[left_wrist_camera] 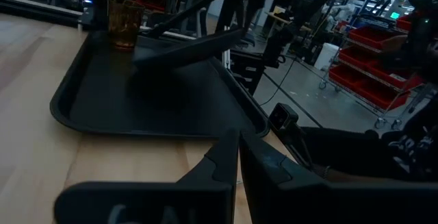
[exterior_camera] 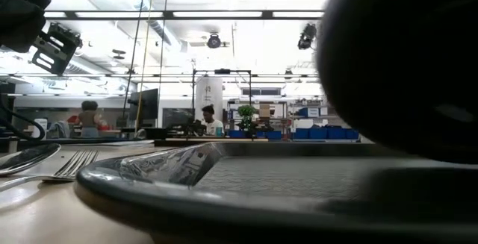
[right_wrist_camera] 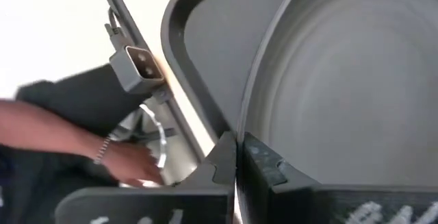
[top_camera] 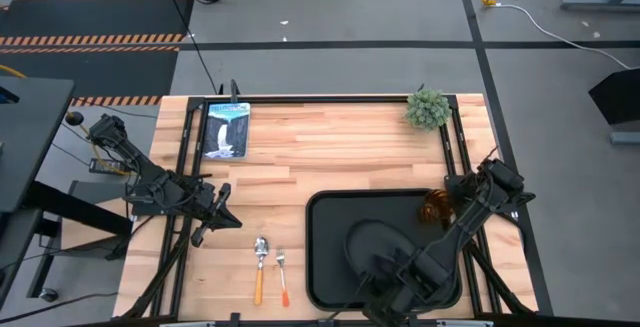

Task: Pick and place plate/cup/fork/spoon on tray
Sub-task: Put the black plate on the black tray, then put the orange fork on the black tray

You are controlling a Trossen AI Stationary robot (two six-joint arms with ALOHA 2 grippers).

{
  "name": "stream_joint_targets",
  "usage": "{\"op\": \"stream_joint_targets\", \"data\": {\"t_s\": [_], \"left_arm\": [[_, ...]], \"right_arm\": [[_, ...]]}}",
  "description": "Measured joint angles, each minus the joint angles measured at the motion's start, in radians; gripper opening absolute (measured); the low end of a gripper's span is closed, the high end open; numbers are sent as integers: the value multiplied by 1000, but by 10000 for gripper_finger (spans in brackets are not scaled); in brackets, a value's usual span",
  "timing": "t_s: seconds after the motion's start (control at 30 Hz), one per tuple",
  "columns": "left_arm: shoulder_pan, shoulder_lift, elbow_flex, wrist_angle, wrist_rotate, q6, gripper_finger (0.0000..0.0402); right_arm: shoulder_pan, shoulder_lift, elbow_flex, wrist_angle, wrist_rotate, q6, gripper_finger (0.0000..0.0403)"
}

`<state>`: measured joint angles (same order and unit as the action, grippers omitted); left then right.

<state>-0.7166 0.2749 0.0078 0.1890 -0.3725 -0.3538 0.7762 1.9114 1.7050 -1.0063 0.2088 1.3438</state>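
The round black plate [top_camera: 368,245] is over the near part of the black tray [top_camera: 325,267], and my right gripper [top_camera: 388,281] is shut on it. In the left wrist view the plate [left_wrist_camera: 188,46] is tilted above the tray [left_wrist_camera: 82,107]. The amber cup [top_camera: 437,207] stands on its base in the tray's far right corner. The spoon [top_camera: 260,259] and the fork [top_camera: 282,271] lie flat on the table left of the tray. My left gripper [top_camera: 215,219] is shut and empty above the table's left side. My right gripper pinches the plate's raised rim [right_wrist_camera: 241,129] between its two fingers, at the plate's near edge. The fingers come from the right side, slanting down. The plate is tilted, its held side raised and its far side [left_wrist_camera: 140,56] low over the tray floor.
A small green plant [top_camera: 428,108] stands at the far right of the table and a picture card [top_camera: 226,130] lies at the far left. Bare wood lies between them and the tray. A person's hand [right_wrist_camera: 126,164] shows beyond the table's near edge.
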Motion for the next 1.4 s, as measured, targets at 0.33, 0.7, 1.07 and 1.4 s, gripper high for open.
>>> {"op": "stream_joint_targets", "data": {"t_s": [0.33,0.7,1.07,1.4], "left_arm": [[0,0,0,0,0,0,23],[0,0,0,0,0,0,23],[0,0,0,0,0,0,23],[0,0,0,0,0,0,23]], "right_arm": [[2,1,0,-40,-94,348,14],[-1,2,-92,-71,-227,491,17],[-47,2,-150,-68,-272,432,93],[-70,2,-150,-2,-278,353,140]]}}
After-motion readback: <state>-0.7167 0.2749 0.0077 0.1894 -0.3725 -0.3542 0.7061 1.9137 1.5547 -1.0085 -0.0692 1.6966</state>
